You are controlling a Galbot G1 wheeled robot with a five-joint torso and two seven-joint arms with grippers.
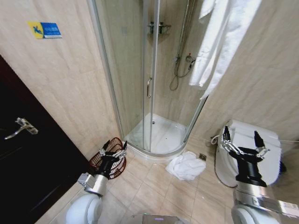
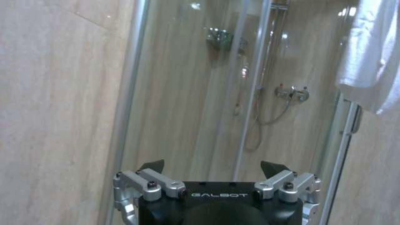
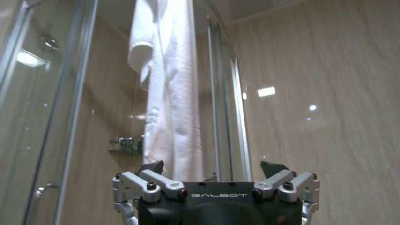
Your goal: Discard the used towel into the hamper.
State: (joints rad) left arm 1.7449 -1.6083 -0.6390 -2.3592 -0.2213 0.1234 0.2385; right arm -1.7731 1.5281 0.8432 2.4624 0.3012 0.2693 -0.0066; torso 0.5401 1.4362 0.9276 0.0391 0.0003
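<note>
So on the far left of the head view there's a dark door (image 1: 28, 158) with a metal lever handle (image 1: 19, 127), and up on the beige tiled wall a little blue and yellow sign (image 1: 44, 30). Moving right, the hamper (image 1: 111, 158) sits on the floor tiles against that wall, just beside the curved edge of the shower base, a dark red-brown wire basket with open mesh sides. The left gripper (image 1: 113, 148) hangs right in front of it, jaws spread wide and holding nothing; the left wrist view shows the same open left gripper (image 2: 212, 166) pointed at the glass shower enclosure (image 1: 140, 74), with the mixer tap and hose on the wall inside. Next, the used towel (image 1: 186, 165) lies crumpled in a white heap on the floor, just in front of the shower tray and near a small floor drain, between the hamper and the toilet (image 1: 250, 149). A white bathrobe (image 1: 219, 42) hangs up high at the shower's right side, and it shows again in the right wrist view (image 3: 166, 84). The right gripper (image 1: 242, 142) is held up in front of the toilet, jaws wide open and empty too, well apart from the towel.
</note>
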